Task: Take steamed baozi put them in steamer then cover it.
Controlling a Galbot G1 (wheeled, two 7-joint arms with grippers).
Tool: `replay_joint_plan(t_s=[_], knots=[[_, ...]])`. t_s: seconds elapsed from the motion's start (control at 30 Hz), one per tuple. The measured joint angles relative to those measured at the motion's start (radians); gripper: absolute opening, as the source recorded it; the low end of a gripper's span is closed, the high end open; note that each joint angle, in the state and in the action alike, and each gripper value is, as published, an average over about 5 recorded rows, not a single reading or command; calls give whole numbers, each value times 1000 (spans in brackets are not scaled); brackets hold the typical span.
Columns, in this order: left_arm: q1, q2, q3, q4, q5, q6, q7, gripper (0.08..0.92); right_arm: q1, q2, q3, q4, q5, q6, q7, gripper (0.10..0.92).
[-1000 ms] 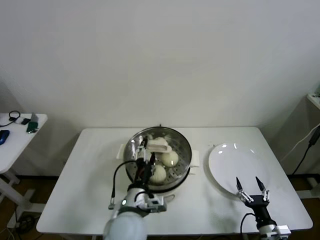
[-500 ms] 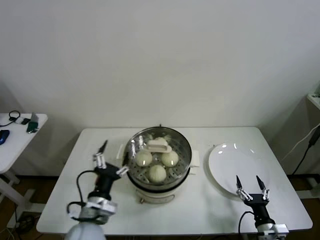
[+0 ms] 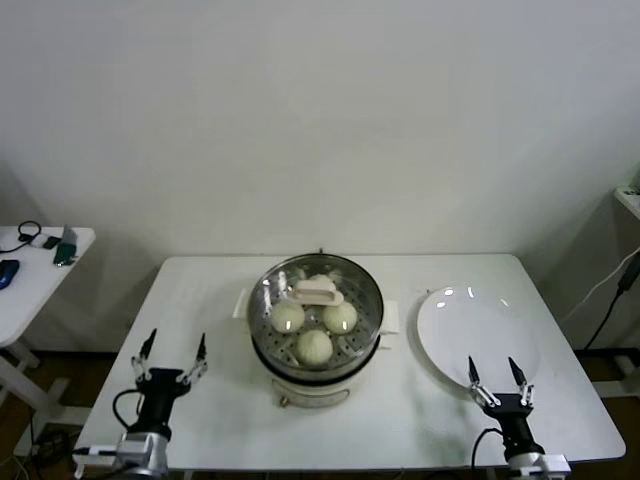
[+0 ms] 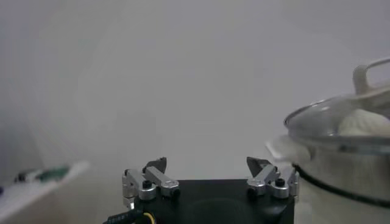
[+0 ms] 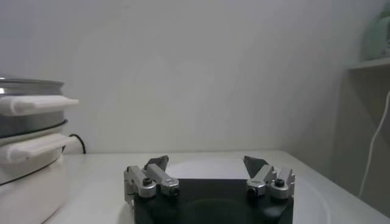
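The steamer [image 3: 268,345] stands at the middle of the white table, a shiny steel pot on a white base. Four cream-white baozi [image 3: 314,346] show inside it through the cover [image 3: 316,291], a clear glass lid with a cream handle resting on the pot's rim. My left gripper [image 3: 172,347] stands open near the front left of the table, well clear of the steamer [image 4: 341,176]. My right gripper [image 3: 493,372] stands open at the front right, by the near edge of the plate. Nothing is between either pair of fingers [image 4: 206,165] [image 5: 207,163].
A flat white plate [image 3: 480,330] with nothing on it lies to the right of the steamer [image 5: 27,158]. A small side table [image 3: 35,270] with dark items stands off to the left. A cable [image 3: 612,290] hangs at the far right.
My left arm has drawn back from the steamer to the front left of the table, gripper open. The cover stays on the pot. The right gripper has barely shifted.
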Motion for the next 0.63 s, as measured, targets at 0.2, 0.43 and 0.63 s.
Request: replay_joint_plan(t_s=[0.2,0.43,0.63], knots=[[12,-22,5,86,-62,-78,8,823,-7,-2,3,0,0,3,1,823],[25,-26,2,135,-107,-130,22,823,-12,2,3,0,0,8,2,823],[29,-26,0,151,-127,-156,30,823,-13,5,3,1,-2,8,2,823]])
